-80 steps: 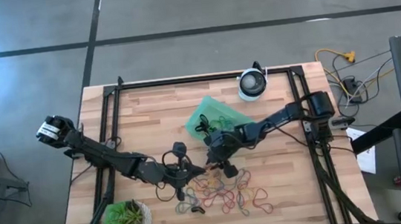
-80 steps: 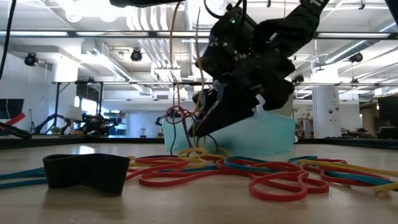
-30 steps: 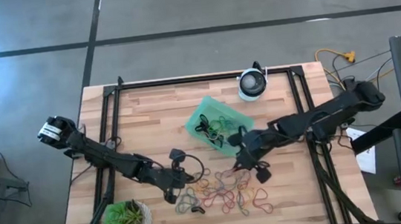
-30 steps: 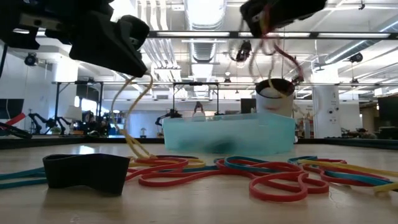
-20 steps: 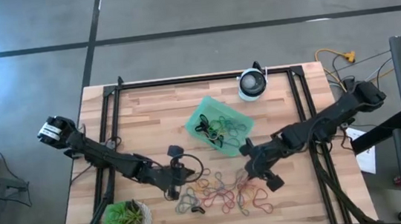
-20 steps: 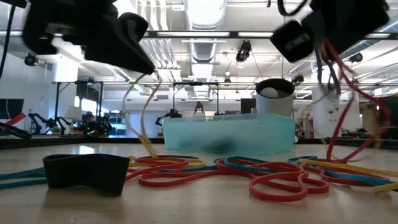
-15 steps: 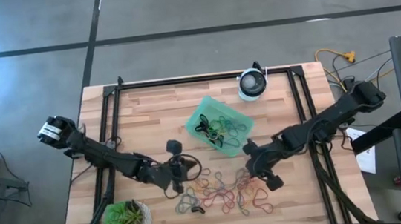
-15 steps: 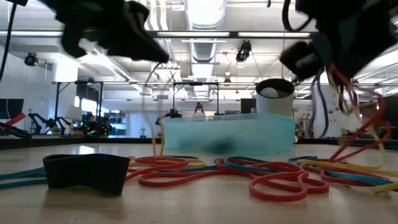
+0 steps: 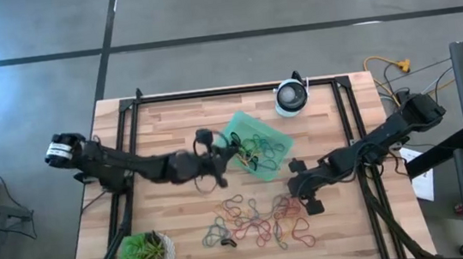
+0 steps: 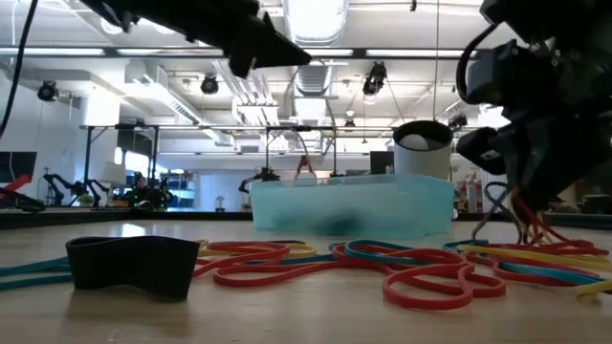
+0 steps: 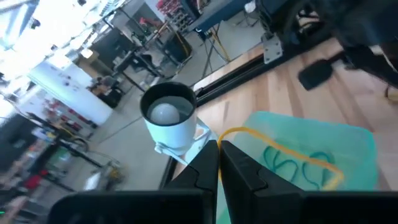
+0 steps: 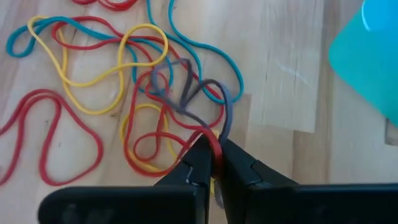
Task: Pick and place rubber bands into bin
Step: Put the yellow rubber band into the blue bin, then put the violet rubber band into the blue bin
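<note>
The left tool [image 9: 228, 157] hangs above the left edge of the bin [image 9: 276, 163], its fingers [image 11: 239, 168] pinched shut on a yellow rubber band [image 11: 283, 148] that droops over the tray's mint-green floor, where green bands already lie. The bin sits tilted on the worktop [image 9: 170, 123] a little right of centre, toward the far side, with the round white-and-black device [image 9: 292, 97] just beyond its far right corner and close to the black frame rail along the far edge. The right tool [image 9: 295, 197] is low over the right end of the loose rubber bands [image 9: 254, 222], its fingers [image 12: 198, 163] closed on a red band and a grey one [image 12: 193, 99] pulled up out of the tangle of red, yellow and blue loops. That spread lies near the front of the worktop, between the two arms, well apart from the bin, with bare wood between them. A potted plant [image 9: 147, 252] stands at the near left corner, away from both tools. In the low view a wide black band [image 10: 134, 260] stands on edge at the near left, apart from the coloured loops. Bare wood runs along the left side and the far left corner
</note>
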